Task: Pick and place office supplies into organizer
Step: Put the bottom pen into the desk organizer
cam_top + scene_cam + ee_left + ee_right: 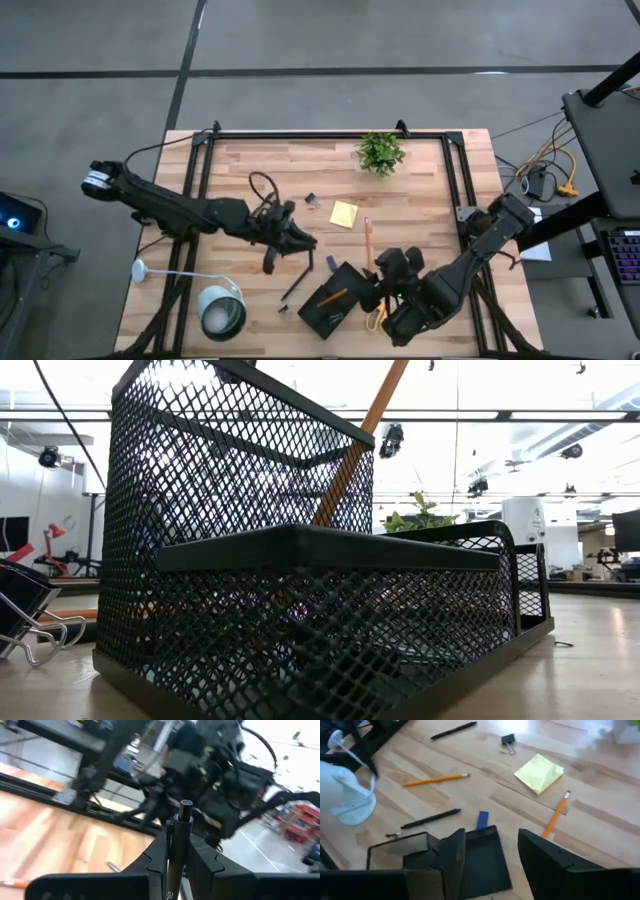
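The black mesh organizer [335, 298] stands near the table's near edge and fills the low view [300, 610], with an orange pencil [360, 440] leaning out of its tall compartment. My left gripper [300, 240] is over the table's middle, shut on a black pen [179, 845]. My right gripper [490, 855] hangs open just above the organizer [485, 865], touching nothing. Loose on the wood lie a yellow sticky-note pad [539, 772], a binder clip [508, 741], two pencils [437, 780] [555, 817], two black pens [431, 818] [452, 730] and a blue piece [482, 819]. Yellow-handled scissors [378, 318] lie beside the organizer. My left gripper pinches the black pen's barrel [175, 865] between its two fingers. The pen stands crosswise to the fingers, and its capped end [186, 806] sticks out past them. Its other end runs down out of the left wrist view.
A green potted plant [380, 152] stands near the far edge. The round silver-white lamp [220, 310] sits at the near left. A second binder clip [30, 610] lies left of the organizer in the low view. A black rail frame [330, 134] borders the table.
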Robot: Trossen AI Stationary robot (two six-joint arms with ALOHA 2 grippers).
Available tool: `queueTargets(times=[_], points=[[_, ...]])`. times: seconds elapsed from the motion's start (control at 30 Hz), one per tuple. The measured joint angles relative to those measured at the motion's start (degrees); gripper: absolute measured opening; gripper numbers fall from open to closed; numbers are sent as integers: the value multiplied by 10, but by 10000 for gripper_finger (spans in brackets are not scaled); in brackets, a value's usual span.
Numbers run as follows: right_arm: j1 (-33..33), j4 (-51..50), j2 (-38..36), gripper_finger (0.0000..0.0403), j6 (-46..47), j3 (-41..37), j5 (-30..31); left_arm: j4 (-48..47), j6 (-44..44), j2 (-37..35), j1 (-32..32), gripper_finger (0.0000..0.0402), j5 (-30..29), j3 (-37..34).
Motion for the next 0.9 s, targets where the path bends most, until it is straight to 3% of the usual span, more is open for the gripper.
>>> queueTargets(times=[0.17, 0.7, 0.9], points=[[8, -7, 0, 171, 13, 0, -6, 89, 2, 54, -20, 28, 16, -13], [12, -7, 0, 173, 6, -1, -19, 137, 40, 164, -68, 28, 23, -33], [12, -5, -1, 173, 9, -1, -20, 202, 42, 195, -71, 28, 23, -33]])
